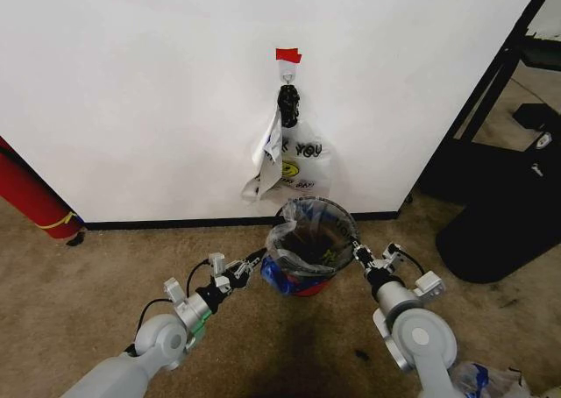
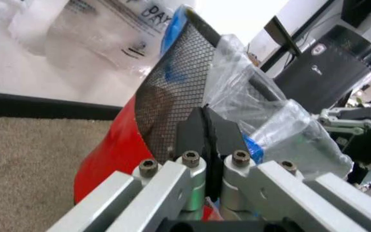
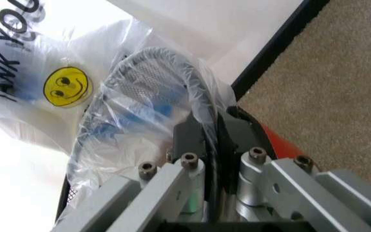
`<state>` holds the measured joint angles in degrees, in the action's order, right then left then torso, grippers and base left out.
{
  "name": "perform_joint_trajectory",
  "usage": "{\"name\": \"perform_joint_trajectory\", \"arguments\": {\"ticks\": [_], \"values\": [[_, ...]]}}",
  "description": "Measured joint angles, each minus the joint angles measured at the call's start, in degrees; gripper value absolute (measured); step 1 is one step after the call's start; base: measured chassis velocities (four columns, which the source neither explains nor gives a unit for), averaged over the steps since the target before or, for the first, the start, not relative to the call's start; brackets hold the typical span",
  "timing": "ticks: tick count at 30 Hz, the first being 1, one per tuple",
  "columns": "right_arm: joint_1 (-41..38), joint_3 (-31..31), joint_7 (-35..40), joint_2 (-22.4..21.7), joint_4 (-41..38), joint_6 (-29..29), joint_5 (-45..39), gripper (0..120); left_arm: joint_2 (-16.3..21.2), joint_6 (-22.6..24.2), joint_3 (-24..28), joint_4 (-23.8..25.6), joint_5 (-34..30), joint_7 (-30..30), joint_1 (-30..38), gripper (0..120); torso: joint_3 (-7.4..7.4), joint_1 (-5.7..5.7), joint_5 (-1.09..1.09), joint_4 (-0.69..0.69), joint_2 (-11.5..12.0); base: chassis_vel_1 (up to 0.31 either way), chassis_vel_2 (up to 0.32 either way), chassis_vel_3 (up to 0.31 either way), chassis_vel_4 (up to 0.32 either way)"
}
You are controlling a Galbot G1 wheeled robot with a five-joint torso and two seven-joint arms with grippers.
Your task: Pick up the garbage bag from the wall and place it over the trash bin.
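Note:
The trash bin (image 1: 308, 284), black mesh with a red base, stands on the carpet just before the wall (image 1: 131, 91). The garbage bag (image 1: 290, 232), see-through with blue patches, lies stretched over the bin's rim and hangs inside it. My left gripper (image 1: 259, 259) is at one side of the rim and my right gripper (image 1: 357, 252) at the opposite side. Each is shut on the garbage bag's edge. The left wrist view shows the left gripper (image 2: 205, 123) against the mesh (image 2: 179, 82) and film (image 2: 250, 96). In the right wrist view the right gripper (image 3: 212, 133) pinches the film (image 3: 127, 121).
A "THANK YOU" smiley bag (image 1: 303, 161) hangs from the hook (image 1: 288, 91) under red tape (image 1: 287, 55). A big black rounded object (image 1: 504, 223) and a black frame (image 1: 500, 74) stand at the right. A red cylinder (image 1: 31, 196) leans at the left. Crumpled plastic (image 1: 478, 379) lies at the lower right.

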<state>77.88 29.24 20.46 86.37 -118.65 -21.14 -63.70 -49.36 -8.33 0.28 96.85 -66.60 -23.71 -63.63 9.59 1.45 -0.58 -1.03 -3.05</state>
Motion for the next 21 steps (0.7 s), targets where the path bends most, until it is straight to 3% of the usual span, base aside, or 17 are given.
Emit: {"name": "perform_joint_trajectory", "arguments": {"ticks": [11, 14, 21], "values": [[-0.06, 0.01, 0.16, -0.17, -0.12, 0.00, -0.02, 1, -0.70, 0.16, 0.11, -0.45, 0.18, 3.67, 0.37, 0, 0.00, 0.00, 0.00, -0.01, 0.00, 0.000, 0.000, 0.000, 0.000], [-0.03, -0.02, 0.25, -0.26, -0.30, 0.01, -0.09, 1, -0.53, 2.75, 0.08, -0.10, 5.68, 11.50, -1.80, 0, 0.00, 0.00, 0.00, 0.00, 0.00, 0.000, 0.000, 0.000, 0.000], [-0.13, -0.30, 0.29, -0.26, -0.42, 0.02, -0.15, 1, -0.47, 4.24, -0.01, 1.40, 8.26, 12.96, -3.69, 0, 0.00, 0.00, 0.00, -0.01, 0.00, 0.000, 0.000, 0.000, 0.000]]}}
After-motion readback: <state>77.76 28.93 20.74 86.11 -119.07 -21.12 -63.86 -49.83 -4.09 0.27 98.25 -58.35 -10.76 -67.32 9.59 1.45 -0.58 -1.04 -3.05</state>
